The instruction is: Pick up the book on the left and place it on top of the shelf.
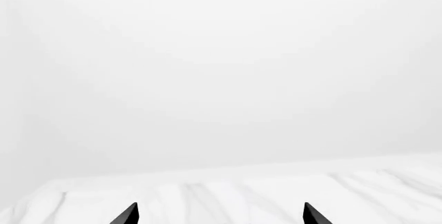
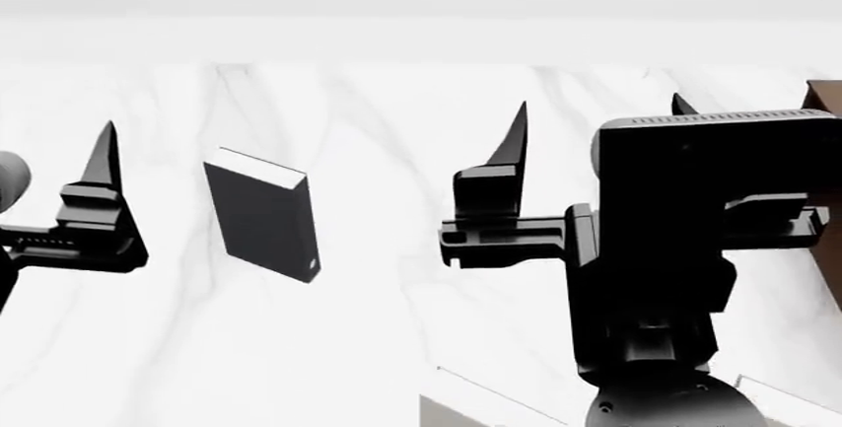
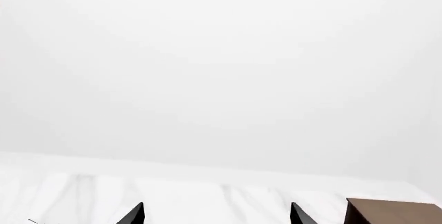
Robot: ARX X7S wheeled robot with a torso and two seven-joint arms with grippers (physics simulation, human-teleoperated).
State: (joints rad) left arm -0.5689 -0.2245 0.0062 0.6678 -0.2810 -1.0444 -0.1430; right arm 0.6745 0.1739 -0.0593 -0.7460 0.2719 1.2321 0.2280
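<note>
surface: white marble table (image 2: 394, 348) | on it: black book (image 2: 263, 212), standing upright

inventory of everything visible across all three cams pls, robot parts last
book: 1, black cover with white page edges, standing upright on the table between the two grippers in the head view, nearer the left one.
shelf: 1, dark brown, only a corner seen, at the table's right edge; also a sliver in the head view.
table: 1, white marble with grey veins, under everything.
light grey-white flat object: only partly seen at the bottom edge of the head view; cannot tell what it is.
wall: white, plain, behind the table.
left gripper: 1, black, fingers apart, holding nothing.
right gripper: 1, black, fingers apart, holding nothing.
</note>
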